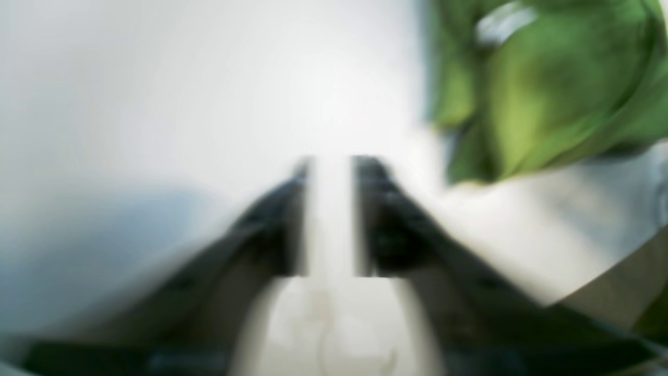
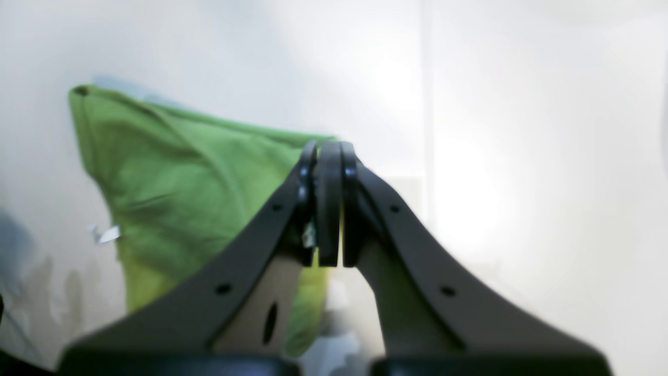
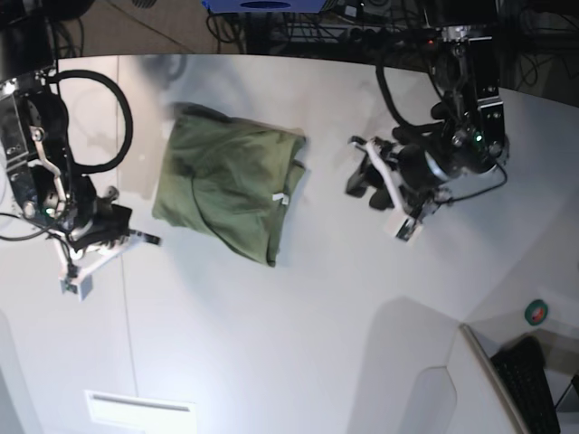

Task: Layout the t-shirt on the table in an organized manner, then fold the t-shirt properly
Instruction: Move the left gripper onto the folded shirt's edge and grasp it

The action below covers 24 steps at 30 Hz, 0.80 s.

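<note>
The olive-green t-shirt [image 3: 226,185] lies in a loosely folded, rumpled heap on the white table [image 3: 298,316], left of the middle, with a small white tag [image 3: 280,198] showing. My left gripper [image 3: 355,175] hangs to the shirt's right, apart from it. In the blurred left wrist view its fingers [image 1: 284,224] stand apart with nothing between them, and the t-shirt [image 1: 548,89] is at the upper right. My right gripper [image 3: 149,239] is just left of the shirt's lower edge. In the right wrist view it [image 2: 329,203] is shut and empty, with the t-shirt [image 2: 182,177] behind it on the left.
A thin seam line [image 3: 127,307] runs across the table at the left. A green tape roll [image 3: 537,313] and a keyboard [image 3: 534,384] sit on a lower surface at the bottom right. Cables and equipment [image 3: 362,23] line the far curved edge.
</note>
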Tool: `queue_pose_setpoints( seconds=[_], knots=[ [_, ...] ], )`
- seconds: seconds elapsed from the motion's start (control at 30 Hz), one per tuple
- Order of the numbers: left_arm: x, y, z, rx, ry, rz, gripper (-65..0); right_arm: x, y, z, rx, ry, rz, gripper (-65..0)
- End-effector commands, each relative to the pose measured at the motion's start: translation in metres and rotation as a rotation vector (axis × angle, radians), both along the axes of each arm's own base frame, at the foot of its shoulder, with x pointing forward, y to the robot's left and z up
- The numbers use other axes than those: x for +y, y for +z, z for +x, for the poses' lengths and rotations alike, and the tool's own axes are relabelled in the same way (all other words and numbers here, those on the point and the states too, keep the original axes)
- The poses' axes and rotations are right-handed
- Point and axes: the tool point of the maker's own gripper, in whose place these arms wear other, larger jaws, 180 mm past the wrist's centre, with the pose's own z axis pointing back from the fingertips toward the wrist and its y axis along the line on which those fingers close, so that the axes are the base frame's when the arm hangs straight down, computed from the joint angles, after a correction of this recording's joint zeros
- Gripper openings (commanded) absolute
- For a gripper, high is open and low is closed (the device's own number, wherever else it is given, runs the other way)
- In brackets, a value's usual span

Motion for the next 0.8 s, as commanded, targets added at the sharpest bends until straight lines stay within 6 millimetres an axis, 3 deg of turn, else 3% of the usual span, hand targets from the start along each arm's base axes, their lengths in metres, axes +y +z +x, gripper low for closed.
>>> queue_pose_setpoints(
  seconds=[0.0, 0.07, 0.1, 0.23, 0.4, 0.67, 0.7, 0.77],
  knots=[
    [-0.019, 0.011, 0.013, -0.044, -0.042, -0.032, -21.7, -0.013, 0.015, 0.01, -0.055, -0.006, -0.03, -65.0],
    [-0.047, 0.01, 0.023, -0.039, -0.113, -0.057, -4.1, -0.022, 0.014, 0.005, -0.048, -0.002, -0.055, -65.0],
    [-0.062, 0.007, 0.027, -0.026, -0.15, -0.07, 0.0, -0.025, 0.013, 0.002, -0.044, 0.0, -0.063, -65.0],
    [-0.102, -0.017, 0.036, 0.075, -0.22, -0.115, 0.0, -0.028, 0.012, -0.009, -0.034, 0.014, -0.078, -65.0],
    [-0.124, -0.037, 0.042, 0.137, -0.203, -0.205, 0.0, -0.024, 0.015, -0.017, -0.042, 0.022, -0.07, -65.0],
    [-0.125, -0.068, 0.027, 0.245, -0.185, -0.224, 0.0, -0.059, 0.034, -0.019, -0.097, -0.098, -0.065, -65.0],
    [-0.124, -0.07, 0.026, 0.251, -0.182, -0.225, -2.8, -0.062, 0.035, -0.019, -0.1, -0.107, -0.066, -65.0],
    [-0.124, -0.069, 0.028, 0.25, -0.183, -0.224, -19.1, -0.068, 0.035, -0.022, -0.097, -0.121, -0.07, -65.0]
  ],
)
